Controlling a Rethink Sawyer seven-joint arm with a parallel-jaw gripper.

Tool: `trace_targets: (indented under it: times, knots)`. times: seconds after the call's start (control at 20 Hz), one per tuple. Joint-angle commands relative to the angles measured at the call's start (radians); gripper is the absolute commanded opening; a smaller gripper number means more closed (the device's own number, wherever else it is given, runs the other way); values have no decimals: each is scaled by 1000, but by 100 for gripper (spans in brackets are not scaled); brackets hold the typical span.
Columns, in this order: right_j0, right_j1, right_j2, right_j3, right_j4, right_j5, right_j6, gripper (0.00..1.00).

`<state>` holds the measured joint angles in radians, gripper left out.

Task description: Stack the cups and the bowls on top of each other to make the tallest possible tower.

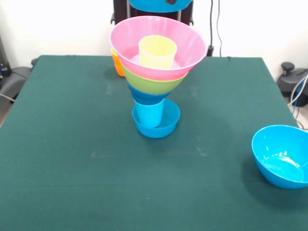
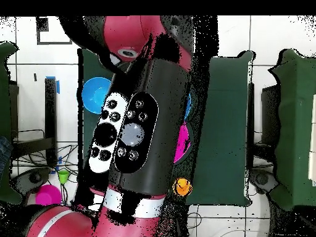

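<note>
The tower [image 1: 155, 82] is standing upright near the middle of the green counter [image 1: 72, 144], and its long axis is running straight up and down. It is starting with a small blue bowl [image 1: 168, 122], then a light blue cup [image 1: 148, 113], another blue bowl, a lime green bowl [image 1: 154, 84] and a big pink bowl [image 1: 159, 36], with a yellow cup [image 1: 157, 50] sitting inside the pink one. It is getting wider toward the top, like a funnel, so it is probably wobbling easily. Everything is looking like smooth, shiny plastic. Something blue [image 1: 161, 5] is hanging right above the tower at the top edge; it is likely a bowl that the arm is carrying, with the claw closed on it. If so, the next move is going straight down. An orange cup [image 1: 117, 65] is peeking out behind the tower, and a large blue bowl [image 1: 281, 156] is sitting well apart at the counter's edge.
</note>
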<state>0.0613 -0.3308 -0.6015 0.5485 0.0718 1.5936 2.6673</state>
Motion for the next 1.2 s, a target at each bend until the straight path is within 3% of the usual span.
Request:
trace_targets:
  times: [0.05,0.85,1.2]
  knots:
    - [-15,35,141,27,-51,-106,-285,0]
    - [-16,39,164,42,-46,-155,-266,0]
    - [-10,35,184,92,-49,-224,-254,0]
